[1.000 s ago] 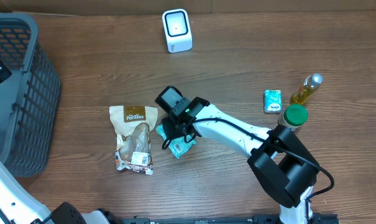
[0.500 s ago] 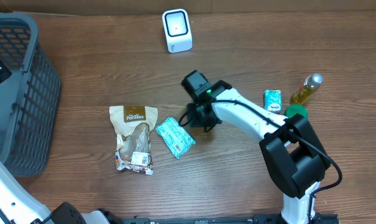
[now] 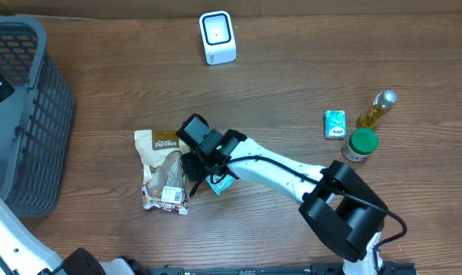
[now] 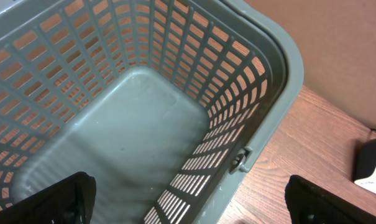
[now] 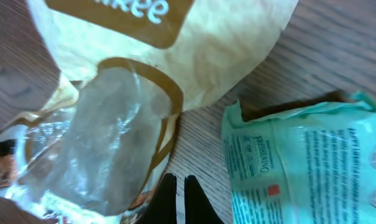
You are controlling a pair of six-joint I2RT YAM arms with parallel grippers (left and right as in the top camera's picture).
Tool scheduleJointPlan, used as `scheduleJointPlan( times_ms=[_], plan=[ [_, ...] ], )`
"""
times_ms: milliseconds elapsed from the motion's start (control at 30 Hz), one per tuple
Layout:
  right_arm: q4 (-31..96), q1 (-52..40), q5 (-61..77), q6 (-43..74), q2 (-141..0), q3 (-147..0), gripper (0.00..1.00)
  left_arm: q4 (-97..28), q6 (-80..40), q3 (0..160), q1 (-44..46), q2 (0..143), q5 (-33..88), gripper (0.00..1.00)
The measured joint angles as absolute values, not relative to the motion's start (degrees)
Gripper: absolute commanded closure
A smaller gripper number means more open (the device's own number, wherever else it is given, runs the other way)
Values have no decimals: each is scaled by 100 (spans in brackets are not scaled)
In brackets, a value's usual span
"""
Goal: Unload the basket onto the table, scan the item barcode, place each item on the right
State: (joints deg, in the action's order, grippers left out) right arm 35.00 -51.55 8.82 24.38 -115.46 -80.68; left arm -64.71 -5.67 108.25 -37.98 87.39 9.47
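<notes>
A tan snack bag (image 3: pixel 163 164) with a clear window lies flat left of centre, and its barcode label (image 3: pixel 172 195) is at its near end. A teal packet (image 3: pixel 221 183) lies just right of it, mostly under my right arm. My right gripper (image 3: pixel 191 177) points down at the strip of table between them, shut and empty. In the right wrist view its fingertips (image 5: pixel 177 180) meet over bare wood, with the bag (image 5: pixel 113 118) to the left and the teal packet (image 5: pixel 306 168) to the right. The white scanner (image 3: pixel 217 37) stands at the back. My left gripper (image 4: pixel 191 200) hangs open over the basket.
A grey mesh basket (image 3: pixel 24 114) fills the left edge, and its rim (image 4: pixel 287 56) crosses the left wrist view. At the right stand a small green packet (image 3: pixel 335 124), a yellow oil bottle (image 3: pixel 376 109) and a green-lidded jar (image 3: pixel 360 143).
My right arm left the teal packet, swung right, then came back left to the bag's right edge, its jaws closing fully on the way. The packet and bag stayed on the table.
</notes>
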Motion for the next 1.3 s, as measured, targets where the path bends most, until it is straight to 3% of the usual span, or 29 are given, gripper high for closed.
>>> scheduleJointPlan(
  times_ms=[333,733,900,967,1100,1300],
  plan=[
    [3590,-4939,320,2493,-11848,-8068,96,-6471,-567,10825,-3798,8739,947,0],
    [3948,-3828,257,2832,-11826,-8082,80,-6471,-567,10825,-3798,8739,947,0],
    [4436,-3586,242,2821,-11644,-8374,79,-6471,-567,10825,-3798,8739,945,0],
    [4652,-3505,189,2816,-11500,-8580,73,-6471,-567,10825,-3798,8739,947,1],
    [4703,-3286,104,2755,-11174,-8836,79,-6473,-567,10825,-3798,8739,945,0],
    [4641,-2834,-45,2762,-11194,-8851,80,-6471,-567,10825,-3798,8739,945,0]
  ],
)
